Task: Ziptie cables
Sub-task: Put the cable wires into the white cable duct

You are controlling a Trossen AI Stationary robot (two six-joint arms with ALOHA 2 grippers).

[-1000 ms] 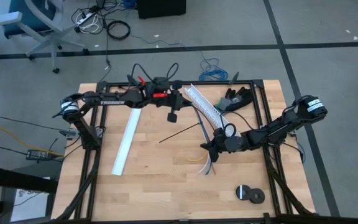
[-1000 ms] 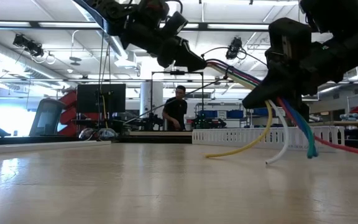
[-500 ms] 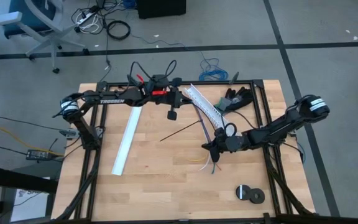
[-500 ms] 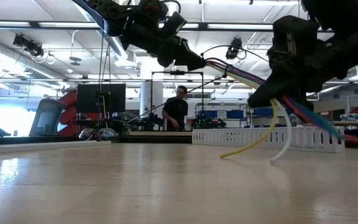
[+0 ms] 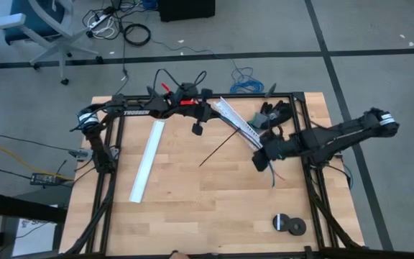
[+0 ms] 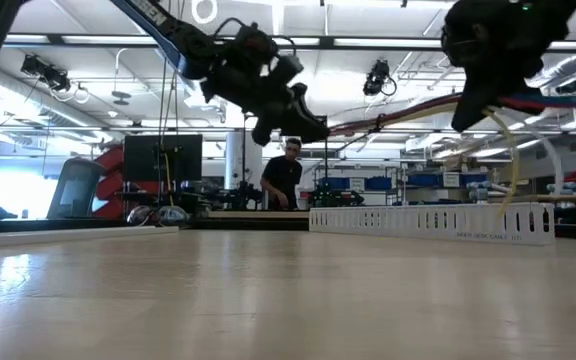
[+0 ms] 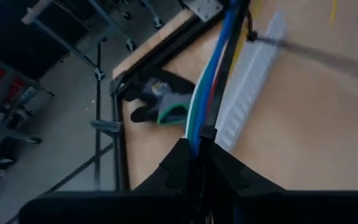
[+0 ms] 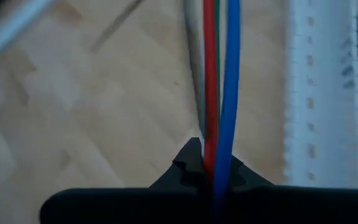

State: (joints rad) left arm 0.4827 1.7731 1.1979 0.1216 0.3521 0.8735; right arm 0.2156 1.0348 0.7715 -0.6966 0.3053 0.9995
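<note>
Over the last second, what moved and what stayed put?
The right gripper, still shut on the cables, swung right and lifted, pulling them taut and their loose ends off the table. The left gripper kept hold of its end, shifting slightly. The white channel stayed.

In both wrist views the cables [image 7: 207,93] run out past the picture's edge, and their near ends vanish between the dark fingers [image 8: 191,165], so how far they reach into each pincer cannot be told. The right wrist view is blurred: the white slotted channel [image 8: 319,93] shows only as a soft pale strip, and a thin dark streak, perhaps a ziptie [image 8: 114,25], cannot be told for certain. In the low view the cables leave at the picture's edge. The glove [image 7: 157,102] beside the tabletop frame is blurred too.
</note>
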